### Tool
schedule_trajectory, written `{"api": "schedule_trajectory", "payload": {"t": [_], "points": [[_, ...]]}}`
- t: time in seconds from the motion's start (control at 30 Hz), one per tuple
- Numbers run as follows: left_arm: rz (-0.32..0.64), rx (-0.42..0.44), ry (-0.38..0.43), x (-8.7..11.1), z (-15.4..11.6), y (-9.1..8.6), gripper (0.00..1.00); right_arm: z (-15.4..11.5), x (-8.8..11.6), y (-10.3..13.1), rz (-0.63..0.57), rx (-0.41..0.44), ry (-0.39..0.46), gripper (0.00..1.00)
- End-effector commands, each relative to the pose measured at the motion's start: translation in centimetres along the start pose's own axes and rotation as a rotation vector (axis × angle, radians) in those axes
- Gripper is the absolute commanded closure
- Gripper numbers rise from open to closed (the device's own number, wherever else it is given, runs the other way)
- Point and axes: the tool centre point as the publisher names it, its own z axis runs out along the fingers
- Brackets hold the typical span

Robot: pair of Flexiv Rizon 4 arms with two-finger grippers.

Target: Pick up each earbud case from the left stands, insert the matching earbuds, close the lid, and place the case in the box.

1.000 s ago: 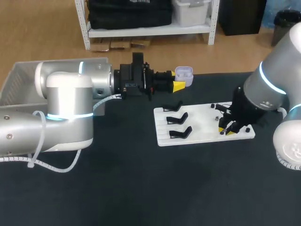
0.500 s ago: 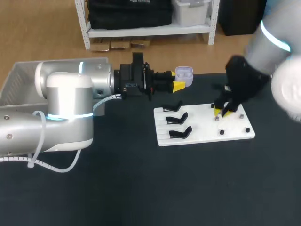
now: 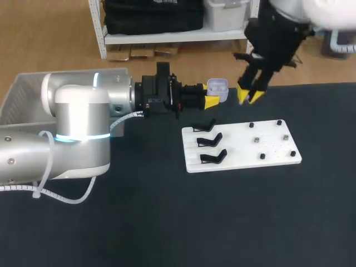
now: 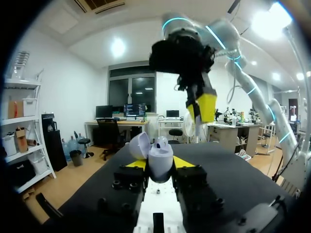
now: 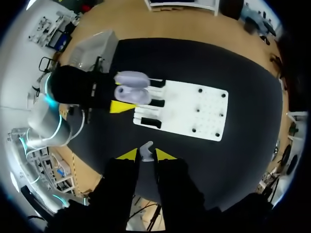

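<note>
Your left fingers are clamped on the open earbud case. They hold it in the air in the upper middle of the head frame, just past the far edge of the white stand board. Your right fingers hang a little to the right of the case and higher. They are pinched on a small white piece that looks like an earbud, though it is too small to be sure.

The step in hand, as I judge it, is seating that earbud. Bring the right fingers directly over the case mouth and line the earbud up with a free socket. Come down straight and slowly, and let go only when it sits flush. Keep the left clamp steady, and stay clear of the lid so you don't knock it shut.

The case's mouth faces up, with the lid swung back toward the top of the head frame. Its long axis seems to run left to right there, in line with the left arm's reach. Which way the earbud's stem points I cannot tell.
</note>
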Motion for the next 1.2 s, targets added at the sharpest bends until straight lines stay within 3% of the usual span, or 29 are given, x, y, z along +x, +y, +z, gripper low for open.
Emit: {"api": "schedule_trajectory", "payload": {"t": [0.03, 0.4, 0.73, 1.0, 1.2], "points": [[0.002, -0.001, -0.003, 0.1, 0.0, 0.0, 1.00, -0.8, -1.4, 1.3, -0.025, -0.004, 0.064, 1.00], [0.002, -0.001, -0.003, 0.1, 0.0, 0.0, 1.00, -0.6, -4.7, 3.2, -0.126, -0.022, -0.064, 1.00], [0.002, -0.001, -0.003, 0.1, 0.0, 0.0, 1.00, 0.1, -5.2, 3.5, -0.191, -0.019, -0.051, 1.00], [0.002, -0.001, -0.003, 0.1, 0.0, 0.0, 1.00, 0.2, -5.3, 3.8, -0.326, -0.048, -0.056, 1.00], [0.002, -0.001, -0.003, 0.1, 0.0, 0.0, 1.00, 0.5, -5.5, 3.9, -0.372, -0.023, -0.039, 1.00]]}}
